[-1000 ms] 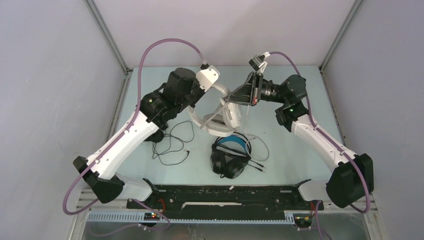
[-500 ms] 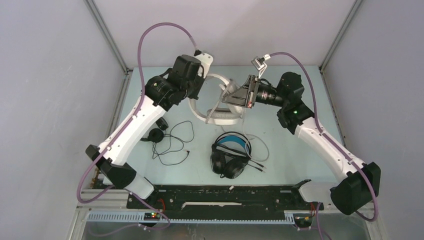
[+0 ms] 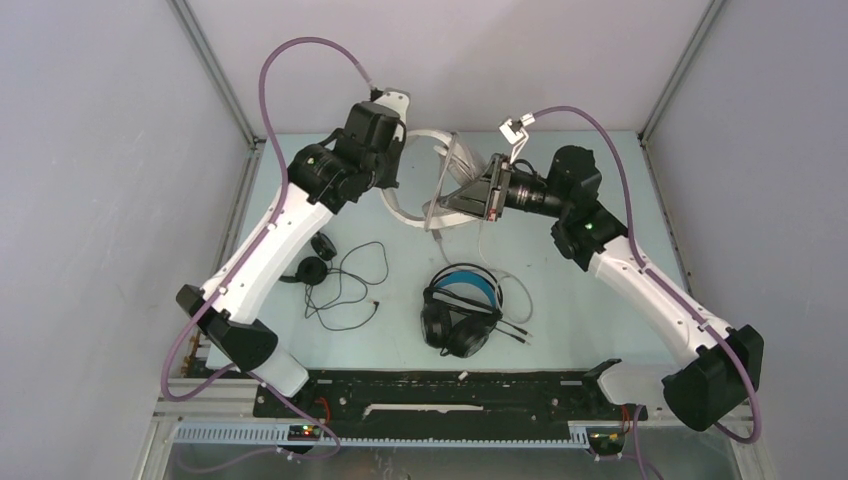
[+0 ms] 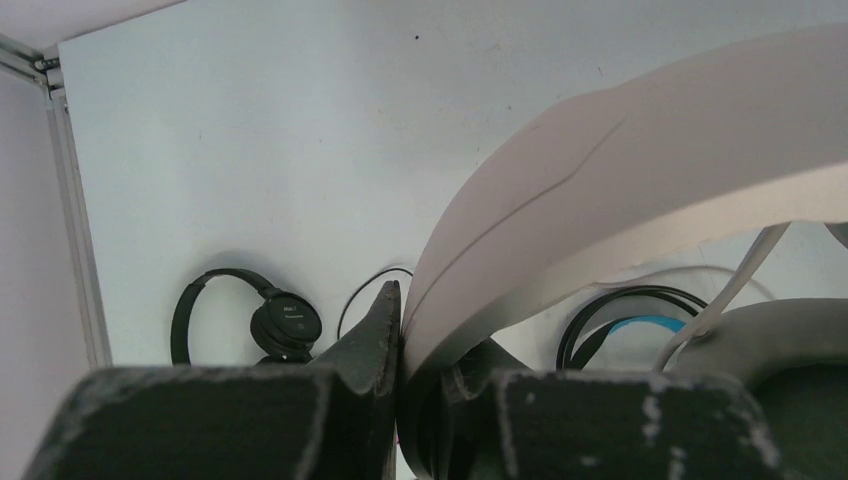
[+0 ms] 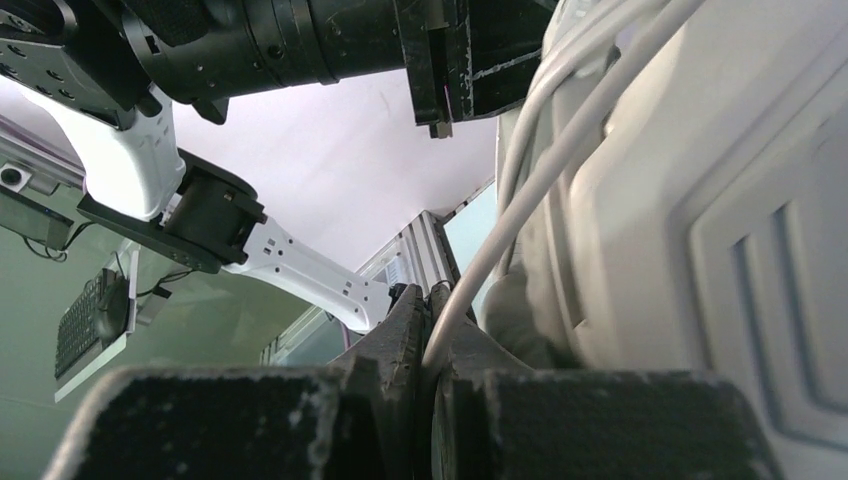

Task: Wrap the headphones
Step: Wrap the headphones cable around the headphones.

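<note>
My left gripper [image 3: 397, 180] is shut on the headband [image 4: 620, 190] of the big white-grey headphones [image 3: 420, 215] and holds them above the table at the back. My right gripper [image 3: 440, 205] is shut on their white cord [image 5: 520, 215], which runs up past the earcup [image 5: 720, 200]. More cord hangs down to the table [image 3: 500, 280]. The bulky black headphones with blue-lined headband [image 3: 462, 305] lie at the front centre. The small thin black headphones [image 3: 312, 268] lie at the left with their loose black cord [image 3: 350, 290]; they also show in the left wrist view [image 4: 250, 320].
The pale blue table [image 3: 600, 300] has metal corner posts [image 3: 215, 90] and grey walls round it. A black rail [image 3: 450, 390] runs along the near edge between the arm bases. Purple cables [image 3: 310, 50] arch above both arms.
My left gripper has kept the white-grey headphones up off the table. My right gripper has stayed in much the same place with the cord, which now hangs between them.
</note>
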Action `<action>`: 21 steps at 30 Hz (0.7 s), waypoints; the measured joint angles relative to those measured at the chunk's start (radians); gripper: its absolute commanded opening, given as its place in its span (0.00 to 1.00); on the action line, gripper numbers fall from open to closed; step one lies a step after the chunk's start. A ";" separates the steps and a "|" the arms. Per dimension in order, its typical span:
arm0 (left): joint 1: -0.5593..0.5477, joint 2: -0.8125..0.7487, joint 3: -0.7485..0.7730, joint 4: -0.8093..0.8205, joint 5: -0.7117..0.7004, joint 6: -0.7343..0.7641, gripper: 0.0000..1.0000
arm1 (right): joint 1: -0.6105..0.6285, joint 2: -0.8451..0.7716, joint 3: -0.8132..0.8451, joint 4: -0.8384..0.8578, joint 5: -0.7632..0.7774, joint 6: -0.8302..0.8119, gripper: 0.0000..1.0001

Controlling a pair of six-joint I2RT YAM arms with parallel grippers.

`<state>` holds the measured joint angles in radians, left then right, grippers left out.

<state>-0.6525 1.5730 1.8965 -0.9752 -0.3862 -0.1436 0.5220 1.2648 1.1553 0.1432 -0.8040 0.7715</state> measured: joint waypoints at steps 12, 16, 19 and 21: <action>0.023 0.000 -0.001 0.024 -0.001 -0.094 0.00 | 0.098 0.003 0.000 0.019 0.098 -0.005 0.09; 0.040 0.000 -0.006 0.043 0.002 -0.138 0.00 | 0.133 0.018 0.002 0.019 0.134 -0.005 0.09; 0.065 -0.013 -0.045 0.088 0.022 -0.174 0.00 | 0.148 0.029 0.002 0.019 0.153 -0.005 0.10; 0.079 -0.030 -0.082 0.111 0.032 -0.199 0.00 | 0.153 0.031 0.002 0.016 0.160 -0.005 0.09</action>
<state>-0.5739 1.5429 1.8145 -0.8642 -0.3538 -0.3424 0.6750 1.2961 1.1576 0.1589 -0.6437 0.7662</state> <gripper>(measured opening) 0.144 0.095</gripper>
